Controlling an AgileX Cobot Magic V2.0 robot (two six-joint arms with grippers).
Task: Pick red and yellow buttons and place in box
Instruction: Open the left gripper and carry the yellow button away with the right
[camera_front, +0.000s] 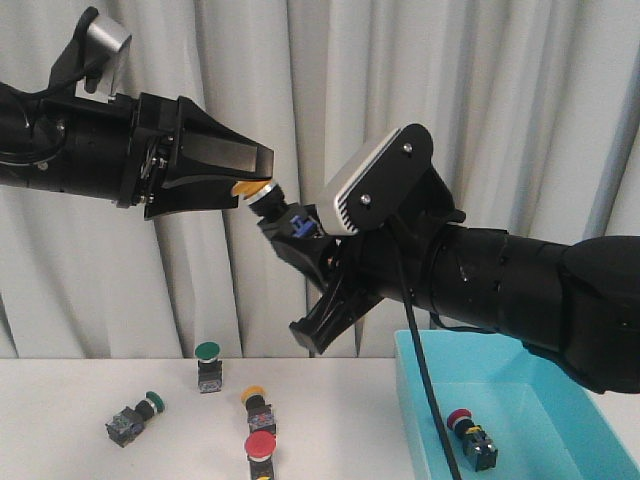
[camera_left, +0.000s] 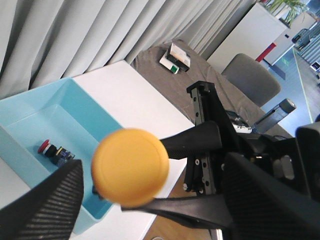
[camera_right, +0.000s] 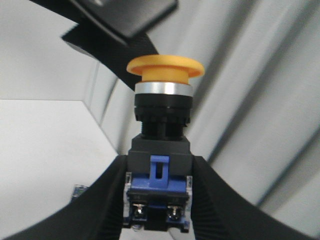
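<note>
My right gripper is raised high over the table and is shut on the dark and blue body of a yellow button, cap pointing away from it. My left gripper is open. Its fingers stand wide on either side of that yellow cap without touching it. The cyan box stands at the right with one red button inside; both also show in the left wrist view, the box and the button. Another yellow button and a red button lie on the table.
Two green-capped buttons sit on the white table left of the box. A grey curtain hangs behind. In the left wrist view a brown table and a grey chair stand beyond the white table.
</note>
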